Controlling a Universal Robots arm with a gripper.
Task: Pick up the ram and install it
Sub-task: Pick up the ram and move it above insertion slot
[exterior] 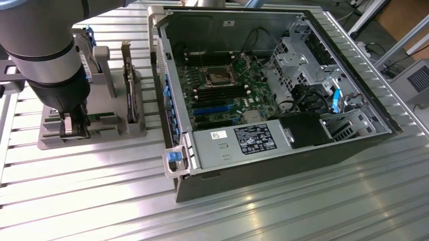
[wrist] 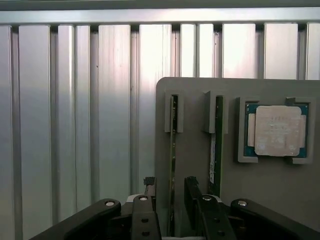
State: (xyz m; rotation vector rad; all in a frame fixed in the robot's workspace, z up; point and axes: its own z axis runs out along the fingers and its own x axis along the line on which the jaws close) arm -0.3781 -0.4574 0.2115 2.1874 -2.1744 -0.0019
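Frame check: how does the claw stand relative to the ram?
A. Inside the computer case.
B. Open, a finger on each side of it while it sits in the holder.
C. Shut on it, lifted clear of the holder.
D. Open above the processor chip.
B: in the wrist view the claw is open, its fingers flanking the ram, which sits on edge in the grey holder.

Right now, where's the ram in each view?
Wrist view: the ram stands on edge in the grey holder, between the open gripper's fingertips.
Exterior view: on that holder at the exterior view's left, blocked by the gripper.
Shared landmark: the taller card beside it.
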